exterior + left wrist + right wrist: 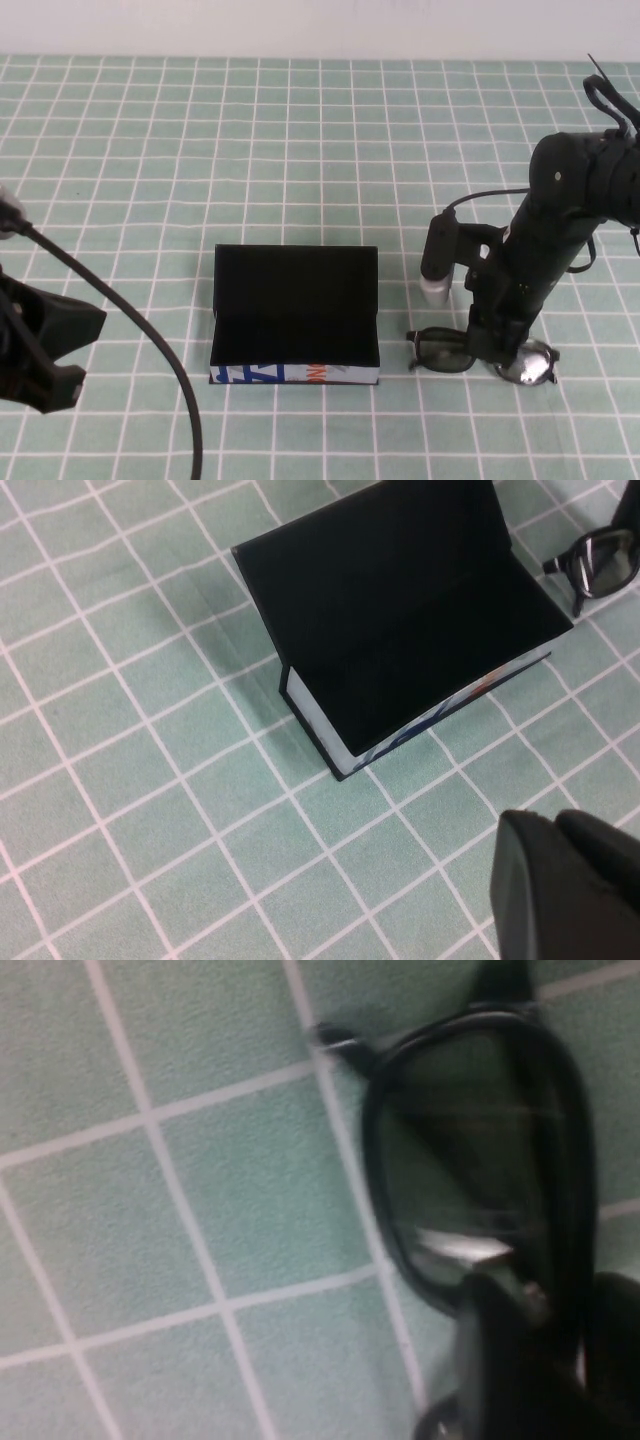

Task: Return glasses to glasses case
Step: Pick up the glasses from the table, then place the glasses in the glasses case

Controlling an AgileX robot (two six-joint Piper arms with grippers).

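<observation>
The glasses (pixel 470 355) are a black, thick-framed plastic pair with rectangular, slightly tinted lenses, lying on the green-checked table (pixel 300 130) near its front edge, toward the right front corner. They sit just beside the glasses case (pixel 296 316), apart from it, on its right side. The case is a rectangular black box, open, with its flat lid tilted back toward the far edge, a black interior, and a white front edge printed in blue and orange.

The right gripper (pixel 497 352) is down at the middle of the glasses, its fingers either side of the frame about the bridge — whether they already pinch it cannot be told. The high view hides that spot behind the arm itself. The right wrist view shows one lens (pixel 480 1160) up close, with the dark rim, a bright glint on the glass, and a black finger (pixel 500 1360) overlapping the rim at the lens's end.

The left gripper (pixel 45 355) hangs near the table's left front corner, well apart from the case; its fingers are shut on nothing. Only a dark part of it (pixel 565 885) shows in the left wrist view — which also catches the case (pixel 400 620) from its end and one lens of the glasses (pixel 605 565) beyond it.
</observation>
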